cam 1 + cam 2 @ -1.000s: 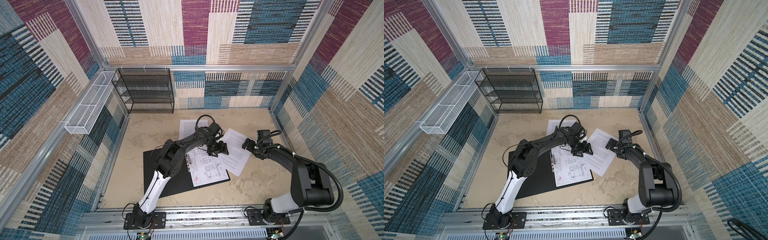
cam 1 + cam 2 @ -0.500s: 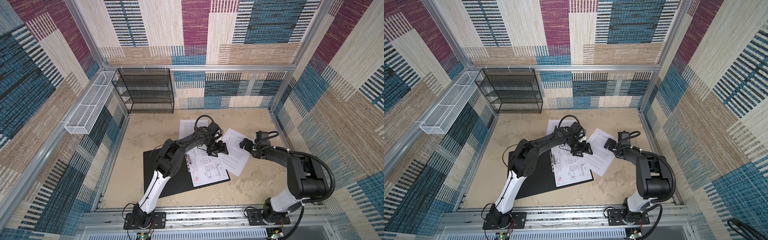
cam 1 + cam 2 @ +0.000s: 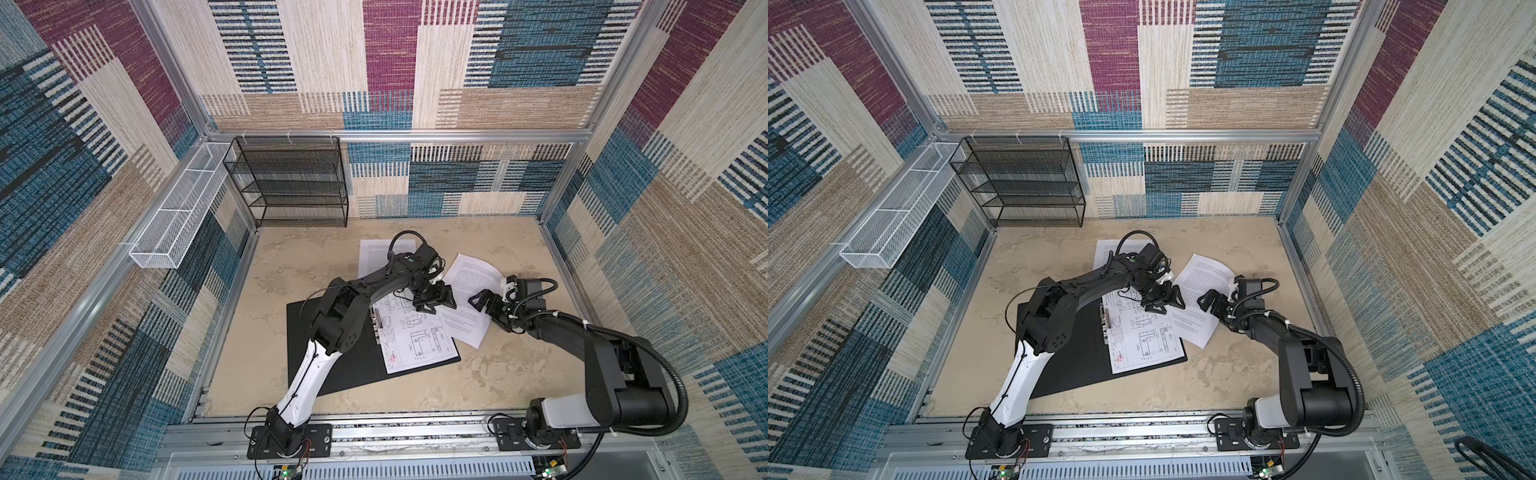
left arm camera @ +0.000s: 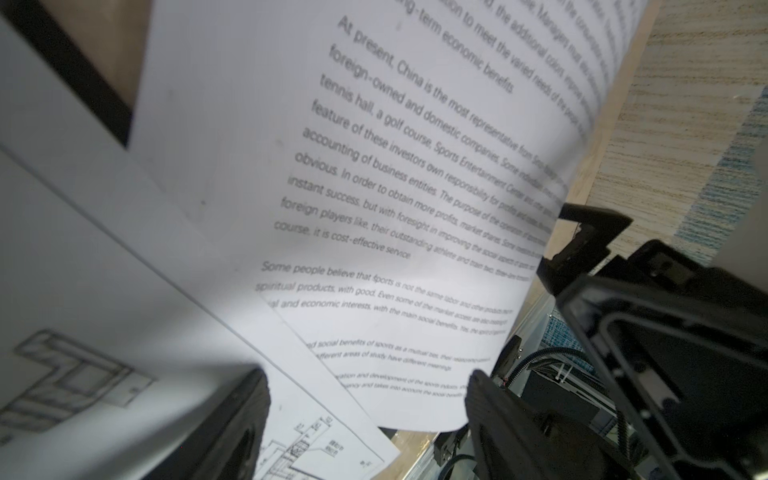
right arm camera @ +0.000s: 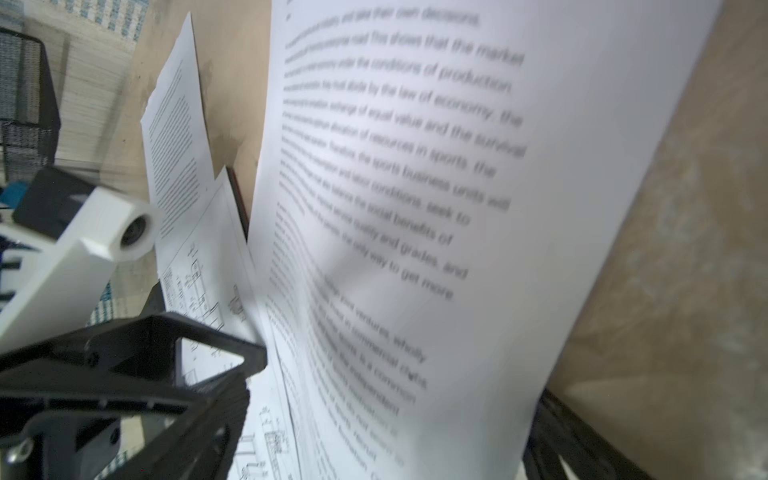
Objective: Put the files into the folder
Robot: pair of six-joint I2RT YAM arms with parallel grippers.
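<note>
Folder (image 3: 332, 374): lies open and flat on the table (image 3: 519, 374), black inside up, near the front left, metal clip (image 3: 376, 328) along its spine. Drawing sheet (image 3: 415, 345): white, line drawings and tables, lies on the folder's right half beside the clip, its outer edge just inside the folder's. Text sheet (image 3: 469, 286): dense print, lies askew on the table right of the folder; one corner overlaps the drawing sheet, and its far side is bowed upward in the left wrist view. Second text sheet (image 3: 374, 257): flat on the table behind the folder, partly hidden by the left arm. Left gripper (image 3: 436, 306): low over the place where the drawing and text sheets meet, fingers (image 4: 232, 428) apart, nothing clasped. Right gripper (image 3: 482, 305): at the text sheet's right edge, fingers (image 5: 199, 374) spread fully, the sheet passing between them; contact cannot be told. Black mesh rack (image 3: 291, 183): against the back wall, left. White wire basket (image 3: 178, 208): fixed on the left wall
</note>
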